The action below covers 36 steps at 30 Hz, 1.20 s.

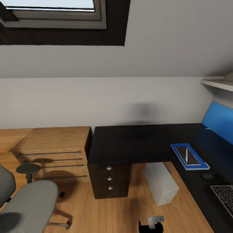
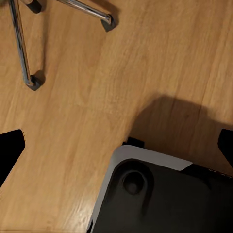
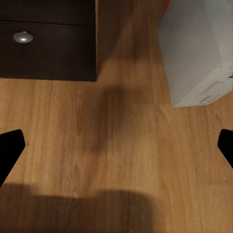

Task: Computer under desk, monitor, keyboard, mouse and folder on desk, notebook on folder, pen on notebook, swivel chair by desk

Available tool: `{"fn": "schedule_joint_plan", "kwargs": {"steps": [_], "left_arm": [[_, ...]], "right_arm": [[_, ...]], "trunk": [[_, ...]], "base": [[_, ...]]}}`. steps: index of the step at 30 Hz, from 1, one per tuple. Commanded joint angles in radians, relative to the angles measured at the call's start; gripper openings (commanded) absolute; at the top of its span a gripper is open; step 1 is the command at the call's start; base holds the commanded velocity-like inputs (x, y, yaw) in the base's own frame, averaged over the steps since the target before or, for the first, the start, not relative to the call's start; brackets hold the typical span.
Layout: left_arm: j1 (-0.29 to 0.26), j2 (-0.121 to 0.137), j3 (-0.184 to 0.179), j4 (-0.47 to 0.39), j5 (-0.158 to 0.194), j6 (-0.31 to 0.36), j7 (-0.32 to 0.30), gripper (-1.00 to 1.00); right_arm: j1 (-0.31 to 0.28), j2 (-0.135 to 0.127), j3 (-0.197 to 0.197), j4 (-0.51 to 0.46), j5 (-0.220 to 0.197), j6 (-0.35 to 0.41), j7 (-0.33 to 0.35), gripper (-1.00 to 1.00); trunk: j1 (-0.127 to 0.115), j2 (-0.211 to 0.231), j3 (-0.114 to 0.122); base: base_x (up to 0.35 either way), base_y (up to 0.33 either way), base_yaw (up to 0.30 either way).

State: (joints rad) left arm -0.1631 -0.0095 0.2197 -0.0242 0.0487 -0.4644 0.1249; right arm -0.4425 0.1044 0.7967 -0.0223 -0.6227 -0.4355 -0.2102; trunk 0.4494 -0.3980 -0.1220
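Observation:
The black desk (image 1: 129, 145) carries the blue folder (image 1: 204, 166) on its right wing, with the dark notebook (image 1: 191, 157) on the folder and the pen (image 1: 186, 154) on the notebook. Nearer along that wing lie the mouse (image 1: 207, 175) and then the keyboard (image 1: 225, 195). The grey computer (image 1: 160, 183) (image 3: 199, 48) stands on the floor by the drawers. The swivel chair (image 1: 29, 207) is at the lower left, its chrome legs (image 2: 22, 43) on the floor. My left gripper (image 2: 116, 145) and right gripper (image 3: 116, 145) hang open over bare floor. The monitor is out of view.
A light wooden dresser (image 1: 55, 152) stands left of the desk's drawers (image 1: 109, 178) (image 3: 23, 36). A blue back panel (image 1: 220, 121) and a white shelf (image 1: 220, 82) are at the right. My own base (image 2: 160, 194) is below the left gripper. Wooden floor lies between chair and computer.

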Motion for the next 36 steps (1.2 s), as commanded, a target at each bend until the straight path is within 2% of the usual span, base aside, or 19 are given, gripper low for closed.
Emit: {"fn": "schedule_joint_plan", "kwargs": {"steps": [1,7,11,12,16,20,23,25,30,33,34,35,36], "left_arm": [[-0.001,0.000,-0.002,0.001,0.005,-0.004,0.002,1.00],[-0.001,-0.001,-0.001,0.001,0.006,-0.004,0.006,1.00],[-0.001,0.000,0.000,0.001,0.006,-0.003,0.007,1.00],[-0.001,0.001,0.000,0.001,0.007,-0.003,0.007,1.00],[-0.001,0.001,0.000,0.001,0.007,-0.003,0.007,1.00],[-0.001,0.002,-0.001,0.001,0.007,-0.005,0.007,1.00],[-0.001,0.002,-0.001,0.001,0.007,-0.005,0.006,1.00],[-0.001,0.005,-0.001,0.002,0.007,-0.006,0.004,1.00],[0.004,0.012,-0.002,0.003,0.006,-0.012,0.003,1.00],[0.052,0.013,-0.001,0.003,0.006,-0.077,0.000,1.00],[0.068,0.013,-0.001,0.003,0.006,-0.122,-0.001,1.00],[0.091,0.013,-0.002,0.003,0.005,-0.210,-0.001,1.00],[0.098,0.012,-0.002,0.003,0.005,-0.241,-0.002,1.00]], "right_arm": [[0.000,-0.001,0.008,0.000,-0.004,-0.001,-0.006,1.00],[0.012,-0.004,0.006,0.024,-0.003,-0.002,-0.008,1.00],[0.063,-0.031,0.005,0.043,-0.005,-0.023,-0.009,1.00],[0.084,-0.041,0.005,0.045,-0.005,-0.062,-0.009,1.00],[0.118,-0.047,0.006,0.046,-0.004,-0.145,-0.009,1.00],[0.194,-0.049,0.008,0.047,0.001,-0.328,-0.008,1.00],[0.216,-0.050,0.007,0.047,0.002,-0.365,-0.007,1.00],[0.251,-0.053,0.007,0.047,0.004,-0.417,-0.006,1.00],[0.263,-0.054,0.007,0.047,0.004,-0.430,-0.006,1.00],[0.265,-0.056,0.007,0.047,0.004,-0.428,-0.005,1.00],[0.266,-0.057,0.007,0.047,0.004,-0.426,-0.004,1.00],[0.266,-0.058,0.007,0.047,0.005,-0.424,-0.001,1.00],[0.266,-0.058,0.007,0.047,0.005,-0.423,-0.001,1.00]], "trunk": [[0.001,-0.002,-0.002],[0.001,-0.002,0.001],[0.001,-0.002,0.003],[0.001,-0.002,0.004],[0.001,-0.002,0.007],[0.001,-0.002,0.011],[0.001,-0.002,0.014],[0.001,-0.002,0.017],[0.001,-0.002,0.023],[0.001,-0.002,0.026],[0.001,-0.002,0.026],[0.001,-0.002,0.027],[0.001,-0.002,0.028]], "base": [[0.000,0.000,0.254],[0.000,0.000,0.258],[0.000,0.000,0.260],[0.000,0.000,0.255],[0.000,0.000,0.249],[0.000,0.000,0.233],[0.000,0.000,0.200],[0.000,0.000,0.181],[0.000,0.000,0.184],[0.000,0.000,0.231],[0.000,0.000,0.244],[0.000,0.000,0.250],[0.000,0.000,0.251]]}}
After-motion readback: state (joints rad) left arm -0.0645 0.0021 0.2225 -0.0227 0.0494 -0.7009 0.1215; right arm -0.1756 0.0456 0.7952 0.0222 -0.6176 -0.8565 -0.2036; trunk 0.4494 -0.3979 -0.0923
